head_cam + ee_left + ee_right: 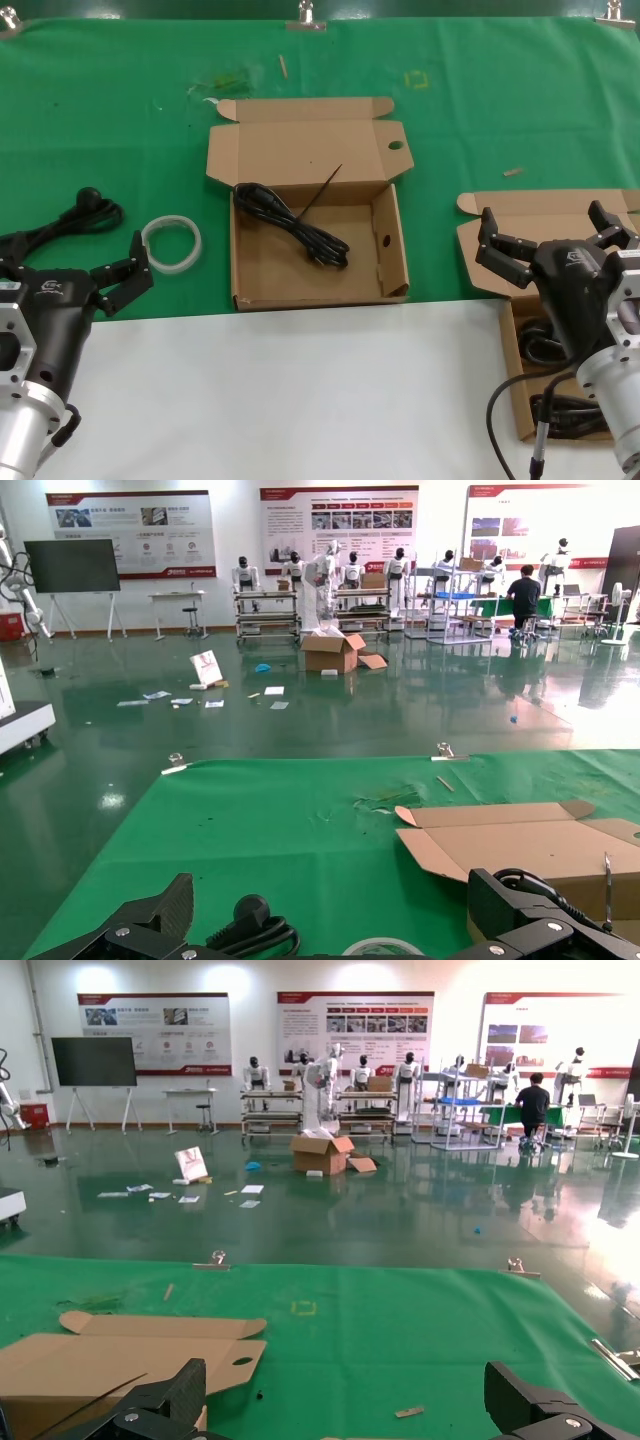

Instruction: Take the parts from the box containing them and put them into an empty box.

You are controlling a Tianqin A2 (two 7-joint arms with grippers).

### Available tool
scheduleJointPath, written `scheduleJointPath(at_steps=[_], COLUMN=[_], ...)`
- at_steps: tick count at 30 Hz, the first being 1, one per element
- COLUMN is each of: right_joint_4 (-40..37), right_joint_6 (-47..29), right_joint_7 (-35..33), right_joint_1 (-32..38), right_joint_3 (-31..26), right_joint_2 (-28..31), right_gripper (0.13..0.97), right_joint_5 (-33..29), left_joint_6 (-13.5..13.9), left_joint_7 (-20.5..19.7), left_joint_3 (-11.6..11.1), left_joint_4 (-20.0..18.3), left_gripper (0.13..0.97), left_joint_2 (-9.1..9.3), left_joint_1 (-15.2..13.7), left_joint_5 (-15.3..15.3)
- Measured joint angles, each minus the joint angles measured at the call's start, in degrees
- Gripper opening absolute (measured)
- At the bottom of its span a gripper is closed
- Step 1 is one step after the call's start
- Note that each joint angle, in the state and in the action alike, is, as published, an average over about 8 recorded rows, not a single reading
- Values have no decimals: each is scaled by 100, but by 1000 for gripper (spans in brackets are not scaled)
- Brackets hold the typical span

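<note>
The box with the round hole in its lid tab (400, 250) lies open at the middle of the green cloth. One bundled black cable (300, 232) lies inside it. A second open cardboard box (520, 225) at the right holds more black cables (540, 345) and is partly hidden by my right arm. My right gripper (555, 235) hangs open and empty above this box. My left gripper (78, 260) is open and empty at the near left. It is also open in its wrist view (340, 920). Another black cable (90, 210) lies loose on the cloth beyond it.
A white ring of tubing (172, 243) lies on the cloth left of the middle box. A thin black strip (325, 188) leans inside that box. Small scraps lie on the cloth at the back (225, 80). White table surface (300, 400) lies in front.
</note>
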Motion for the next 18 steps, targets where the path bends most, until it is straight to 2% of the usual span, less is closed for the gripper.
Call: scheduleJointPath(at_steps=[18], right_joint_4=[0], right_joint_6=[0], right_joint_7=[0], right_joint_1=[0], right_joint_3=[0], right_joint_2=[0], right_gripper=[966], right_joint_5=[0], left_joint_6=[0], left_joint_7=[0], left_joint_3=[0], left_joint_4=[0], left_gripper=[966], left_joint_2=[0], left_joint_1=[0], left_joint_5=[0])
